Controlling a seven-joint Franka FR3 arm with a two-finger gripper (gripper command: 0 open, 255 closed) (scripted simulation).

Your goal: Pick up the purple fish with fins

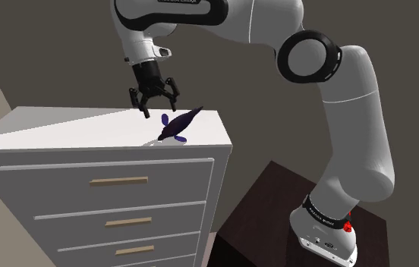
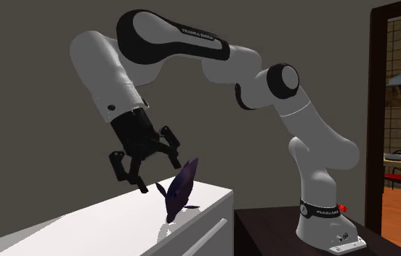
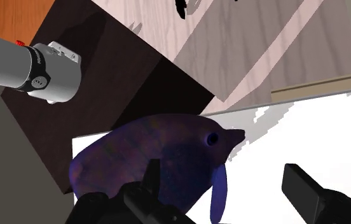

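The purple fish (image 1: 179,125) stood on the white top of the chest of drawers (image 1: 64,125), close to the corner at the shoulder view's right, nearest the dark stand (image 1: 276,205). It did not lie flat. It was tilted, one end low on the top and the other raised toward the hand, and it seemed to be propped on its fins, which would explain the slant. So near the edge, a sideways nudge could probably have tipped it off toward the stand.

The hand (image 1: 155,105) hung just above the top with its fingers spread wide and nothing between them. The arm arched over from the stand and pointed the hand steeply down, which looked like the stance of an approach from above.

In the shoulder view the fish was just to the right of the hand and slightly lower, near it but apart. The second exterior view showed the same, with the fish (image 2: 183,185) just below and beside the open hand (image 2: 162,175). In the wrist view the fish's body (image 3: 161,159) sat mostly beyond one finger (image 3: 149,191), and its head, a fin and the front of its body reached into the gap. By that showing, the hand probably had to shift toward the fish before lowering and shutting.
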